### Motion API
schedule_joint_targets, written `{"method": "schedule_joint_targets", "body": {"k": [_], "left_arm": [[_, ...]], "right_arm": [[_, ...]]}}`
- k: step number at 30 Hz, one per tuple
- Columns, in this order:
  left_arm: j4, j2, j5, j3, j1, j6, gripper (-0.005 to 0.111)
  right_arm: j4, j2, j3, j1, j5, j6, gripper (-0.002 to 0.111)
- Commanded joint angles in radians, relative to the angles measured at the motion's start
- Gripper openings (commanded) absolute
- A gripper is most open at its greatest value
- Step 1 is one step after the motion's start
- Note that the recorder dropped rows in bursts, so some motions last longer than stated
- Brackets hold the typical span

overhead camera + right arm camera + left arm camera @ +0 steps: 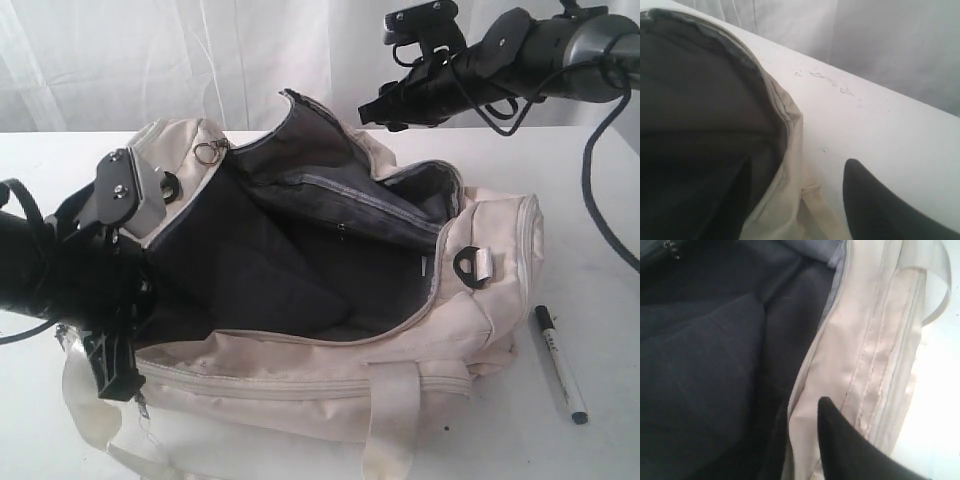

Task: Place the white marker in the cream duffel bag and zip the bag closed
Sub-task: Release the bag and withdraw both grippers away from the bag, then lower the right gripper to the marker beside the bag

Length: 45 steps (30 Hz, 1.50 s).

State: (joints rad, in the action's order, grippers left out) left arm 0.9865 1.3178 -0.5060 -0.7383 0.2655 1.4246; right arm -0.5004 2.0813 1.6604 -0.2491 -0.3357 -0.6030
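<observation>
The cream duffel bag lies unzipped in the middle of the table, its dark lining showing. On the table to the right of the bag lies the white marker, black cap toward the back. My left gripper points down at the bag's left end. In the left wrist view one black finger presses the cream rim; the other finger is hidden against the lining. My right gripper hangs open above the bag's far side, holding nothing; both fingers show.
The white table carries everything, with a pale curtain behind it. A metal ring pull sits at the bag's far left end. Webbing handles drape over the near side. A black cable hangs from the right arm.
</observation>
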Motion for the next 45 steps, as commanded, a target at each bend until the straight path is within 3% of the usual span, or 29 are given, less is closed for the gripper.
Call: {"method": "schedule_joint_targets", "body": {"k": [1,6,10,11,12,16,19,20,25,28,33,40,42,45], "left_arm": [[0.030,-0.003,-0.046,-0.044,-0.004,-0.017,0.046],[0.030,-0.013,-0.065,-0.070,-0.004,-0.045,0.055],[-0.008,-0.069,-0.003,-0.089,-0.004,-0.104,0.052],[-0.018,-0.087,0.031,-0.089,-0.004,-0.122,0.049],[-0.070,-0.132,0.115,-0.089,-0.004,-0.164,0.039],[-0.269,-0.245,0.256,-0.089,-0.004,-0.292,0.000],[-0.287,-0.288,0.316,-0.077,-0.031,-0.334,0.000],[-0.287,-0.301,0.326,-0.066,-0.070,-0.337,0.000],[-0.289,-0.342,0.275,-0.039,-0.283,-0.484,0.000],[-0.302,-0.339,0.164,-0.027,-0.382,-0.559,0.000],[-0.348,-0.339,0.192,0.044,-0.424,-0.614,0.000],[-0.348,-0.339,0.170,0.101,-0.442,-0.662,0.000],[-0.346,-0.341,0.166,0.099,-0.442,-0.708,0.000],[-0.346,-0.341,0.154,0.099,-0.442,-0.776,0.000]], "right_arm": [[0.003,-0.045,0.004,0.012,-0.046,0.006,0.052],[0.037,-0.098,0.004,0.012,-0.109,0.006,0.051],[0.252,-0.150,0.004,0.012,-0.211,0.145,0.037],[0.317,-0.155,0.004,0.012,-0.239,0.191,0.033],[0.458,-0.172,0.002,0.020,-0.307,0.311,0.025],[0.531,-0.193,0.002,0.095,-0.464,0.427,0.007],[0.530,-0.222,-0.031,0.142,-0.477,0.504,0.001],[0.530,-0.244,-0.061,0.170,-0.477,0.546,0.000],[0.532,-0.340,-0.285,0.363,-0.496,0.603,0.000],[0.535,-0.367,-0.453,0.459,-0.698,0.551,0.000],[0.483,-0.368,-0.615,0.462,-0.872,0.419,0.000],[0.264,-0.368,-0.804,0.459,-0.615,0.322,0.000],[0.166,-0.362,-0.827,0.459,-0.573,0.242,0.007],[-0.005,-0.333,-0.824,0.459,-0.521,0.080,0.027]]}}
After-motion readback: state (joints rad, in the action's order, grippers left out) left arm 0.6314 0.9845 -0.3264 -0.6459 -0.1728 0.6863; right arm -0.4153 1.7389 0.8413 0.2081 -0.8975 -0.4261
